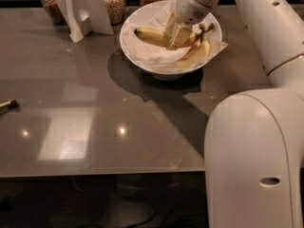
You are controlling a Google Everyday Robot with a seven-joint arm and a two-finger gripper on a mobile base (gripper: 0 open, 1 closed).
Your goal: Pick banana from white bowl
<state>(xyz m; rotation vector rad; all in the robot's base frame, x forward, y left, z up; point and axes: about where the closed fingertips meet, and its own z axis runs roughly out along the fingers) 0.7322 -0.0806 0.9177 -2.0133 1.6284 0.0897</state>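
The white bowl (129, 49), lined with crumpled white paper, stands at the back middle of the grey table. My gripper (174, 34) reaches down into it from the upper right and is shut on the banana (150, 35), the long pale yellow one. The banana sticks out to the left of the fingers and hangs a little above the paper. Its right end shows to the right of the gripper. A shorter yellow banana (202, 52) and a thin orange-brown curved piece (188, 54) lie in the bowl's right half.
Three glass jars of grains (114, 3) stand along the back edge. A white folded card stand (81, 9) is left of the bowl. A small dark object (7, 104) lies at the table's left edge. My arm's white body (256, 165) fills the right foreground.
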